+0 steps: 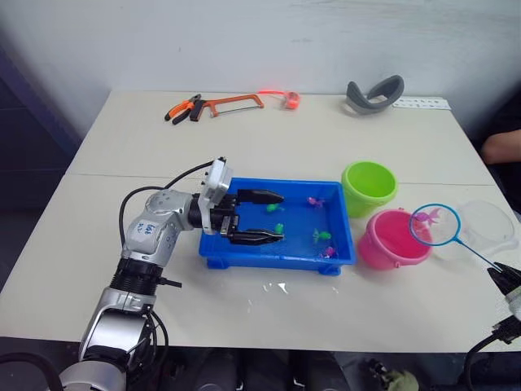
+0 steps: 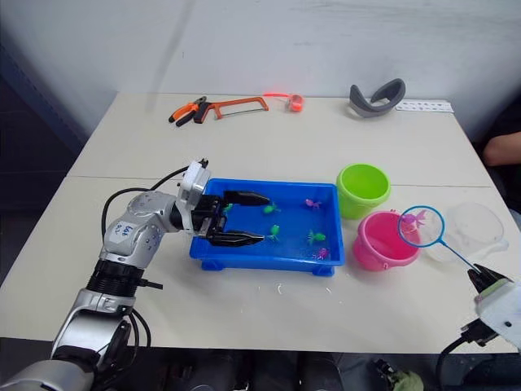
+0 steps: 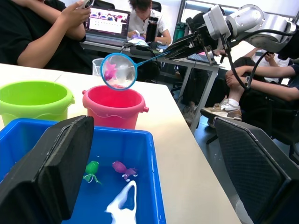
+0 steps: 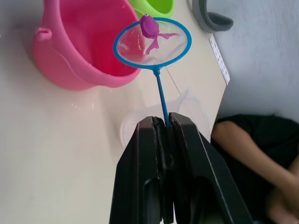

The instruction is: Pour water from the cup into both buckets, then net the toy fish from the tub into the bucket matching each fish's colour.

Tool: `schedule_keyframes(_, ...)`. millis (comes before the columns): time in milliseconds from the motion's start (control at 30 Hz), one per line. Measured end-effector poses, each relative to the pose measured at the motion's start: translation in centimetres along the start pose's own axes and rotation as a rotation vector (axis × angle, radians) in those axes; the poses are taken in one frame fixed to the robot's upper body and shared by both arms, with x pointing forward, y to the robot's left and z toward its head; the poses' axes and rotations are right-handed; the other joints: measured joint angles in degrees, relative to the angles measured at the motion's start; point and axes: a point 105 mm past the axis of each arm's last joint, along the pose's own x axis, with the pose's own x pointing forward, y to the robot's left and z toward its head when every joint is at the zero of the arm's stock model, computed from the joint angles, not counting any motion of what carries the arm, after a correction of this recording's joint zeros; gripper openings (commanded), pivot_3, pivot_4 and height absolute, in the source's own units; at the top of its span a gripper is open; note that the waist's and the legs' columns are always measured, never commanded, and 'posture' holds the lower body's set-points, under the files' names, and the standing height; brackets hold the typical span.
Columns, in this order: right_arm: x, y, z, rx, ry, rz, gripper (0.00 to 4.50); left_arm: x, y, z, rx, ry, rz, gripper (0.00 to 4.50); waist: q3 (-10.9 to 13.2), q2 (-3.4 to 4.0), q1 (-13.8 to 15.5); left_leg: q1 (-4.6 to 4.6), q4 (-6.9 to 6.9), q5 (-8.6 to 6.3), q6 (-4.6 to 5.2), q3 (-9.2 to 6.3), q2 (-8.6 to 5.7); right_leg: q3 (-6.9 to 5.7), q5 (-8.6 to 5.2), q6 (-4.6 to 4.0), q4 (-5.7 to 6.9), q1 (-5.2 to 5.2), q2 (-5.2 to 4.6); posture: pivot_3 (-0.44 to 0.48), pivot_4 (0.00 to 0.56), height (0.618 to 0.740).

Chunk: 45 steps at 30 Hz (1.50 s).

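We can make out little that reads. The silver forearm of the robot's left arm [image 1: 155, 232] carries blue marks, perhaps digits, which we cannot decipher. The open laptop screen [image 3: 110, 22] shows text too small for us to read.

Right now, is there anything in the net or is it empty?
Not empty: a pink fish lies in the net, held over the pink bucket by the right gripper.
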Motion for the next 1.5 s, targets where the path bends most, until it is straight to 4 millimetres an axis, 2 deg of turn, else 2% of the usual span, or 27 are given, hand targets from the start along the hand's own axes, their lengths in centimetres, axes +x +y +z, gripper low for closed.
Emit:
schedule_keyframes(167, 0.1, 0.2, -0.4, -0.231, -0.011, 0.02, 0.0, 0.0, 0.0, -0.1, 0.002, 0.001, 0.002, 4.45, 0.0, 0.0, -0.01, 0.01, 0.0, 0.0, 0.0, 0.01, 0.0, 0.01, 0.0, 0.0, -0.03, 0.02, -0.01, 0.0, 0.15, 0.74)
schedule_keyframes(567, 0.1, 0.0, -0.7, -0.471, -0.028, 0.02, 0.0, -0.1, -0.1, -0.2, 0.0, 0.001, 0.004, 4.45, 0.0, 0.0, 0.0, 0.02, 0.0, 0.0, -0.02, 0.01, 0.02, 0.03, -0.01, -0.01, -0.06, 0.03, -0.04, 0.0, 0.15, 0.74)
schedule_keyframes(700, 0.1, -1.9, -0.4, -0.674, -0.041, -0.04, 0.0, -0.1, -0.1, -0.2, -0.002, 0.0, 0.004, 4.45, 0.0, 0.0, -0.03, 0.05, 0.0, 0.0, -0.03, 0.01, 0.03, 0.06, -0.02, -0.03, -0.25, 0.04, -0.06, 0.0, 0.15, 0.74)
schedule_keyframes(933, 0.9, -2.7, 0.7, -0.831, -0.114, -0.078, 0.0, 0.3, -0.1, -0.2, 0.001, -0.018, -0.006, 4.45, 0.0, 0.0, -0.02, 0.09, 0.0, 0.0, -0.03, 0.03, 0.05, 0.07, -0.02, -0.03, -0.29, 0.09, -0.13, 0.0, 0.15, 0.74)
schedule_keyframes(1133, 1.4, -2.4, 1.5, -0.85, -0.174, -0.095, 0.0, 0.3, -0.1, -0.2, 0.014, -0.019, -0.003, 4.45, 0.0, 0.0, -0.1, 0.08, 0.0, 0.0, -0.03, 0.03, 0.06, 0.07, -0.02, -0.03, -0.32, 0.1, -0.11, 0.0, 0.15, 0.74)
schedule_keyframes(1200, 1.3, -3.5, 2.4, -0.75, -0.197, -0.15, 0.0, 0.1, -0.1, -0.3, 0.021, -0.015, 0.003, 4.45, 0.01, 0.01, -0.18, 0.09, 0.0, 0.0, -0.03, 0.03, 0.06, 0.07, -0.02, -0.03, -0.32, 0.11, -0.13, 0.0, 0.15, 0.74)
schedule_keyframes(1333, 1.5, -4.6, 6.4, -0.59, -0.358, -0.122, 0.0, -1.4, 0.3, -0.7, 0.022, -0.008, 0.042, 4.45, 0.01, 0.01, -0.21, 0.15, 0.01, 0.0, -0.03, 0.01, 0.15, 0.04, -0.03, -0.05, -0.3, 0.14, -0.17, 0.0, 0.15, 0.74)
schedule_keyframes(1400, 2.4, -4.8, 9.1, -0.514, -0.461, -0.036, 0.0, -3.1, 0.8, -1.1, 0.022, 0.007, 0.088, 4.45, 0.01, 0.01, -0.53, 0.16, 0.05, -0.01, -0.01, 0.04, 0.14, 0.03, -0.02, -0.05, -0.26, 0.14, -0.24, 0.0, 0.15, 0.74)
schedule_keyframes(1500, 3.6, -4.2, 11.3, -0.527, -0.53, 0.11, 0.0, -4.8, 1.2, -1.5, 0.03, 0.027, 0.135, 4.45, 0.02, 0.01, -0.35, 0.15, 0.06, -0.02, 0.01, 0.02, 0.14, -0.02, -0.02, -0.06, -0.25, 0.13, -0.28, 0.0, 0.15, 0.74)
